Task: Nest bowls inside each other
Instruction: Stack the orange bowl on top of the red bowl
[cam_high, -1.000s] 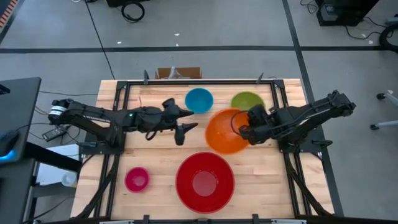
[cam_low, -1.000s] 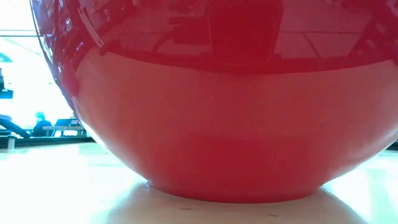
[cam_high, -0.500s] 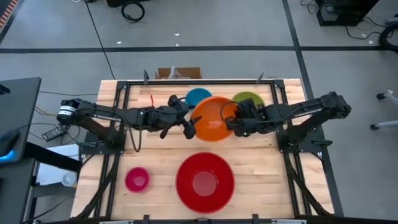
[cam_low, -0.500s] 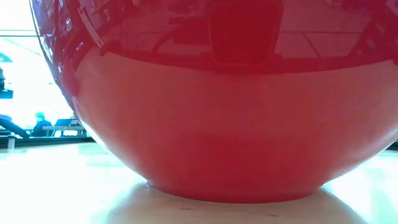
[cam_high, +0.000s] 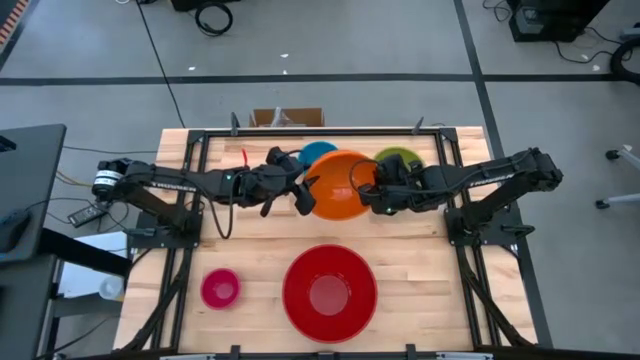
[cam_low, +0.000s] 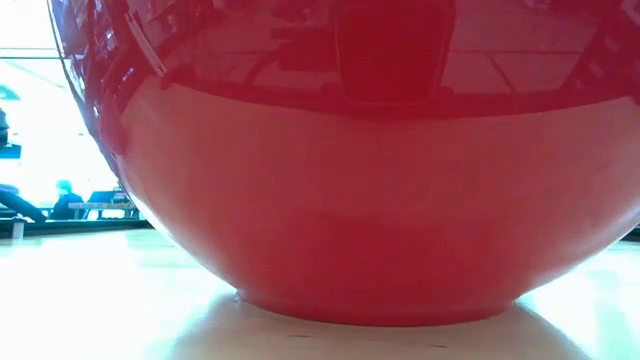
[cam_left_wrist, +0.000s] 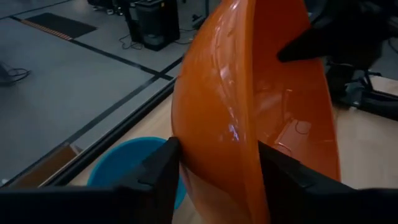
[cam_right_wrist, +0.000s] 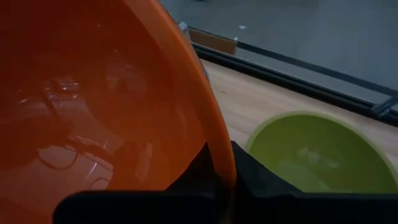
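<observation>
An orange bowl (cam_high: 338, 188) hangs tilted over the table's far middle, between my two grippers. My right gripper (cam_high: 363, 190) is shut on its right rim. My left gripper (cam_high: 305, 186) meets it at the left rim. Behind the orange bowl the blue bowl (cam_high: 316, 151) rests on the table, partly hidden. The olive-green bowl (cam_high: 399, 158) stands at the far right. The red bowl (cam_high: 329, 291) stands near the front edge, with the small pink bowl (cam_high: 220, 288) to its left. My left gripper has the orange bowl's left rim (cam_left_wrist: 249, 134) between its fingers, one finger on the outer wall (cam_left_wrist: 186, 149) and one inside the bowl. It comes nearly level from the table's left. The bowl stands tilted, clear of the table. My right gripper pinches the orange bowl's right rim (cam_right_wrist: 219, 149), one finger inside the bowl and one outside. It comes slanting down from the table's right. The bowl is lifted clear and tilted.
A black frame (cam_high: 200, 140) runs around the table's edges. The red bowl (cam_low: 340, 200) fills the low view. Bare wood lies between the red bowl and the held orange bowl.
My right gripper has carried the orange bowl toward the table's left and far edge, so it now covers part of the blue bowl. My left gripper has moved slightly toward the table's far edge and come onto the bowl's left rim.
</observation>
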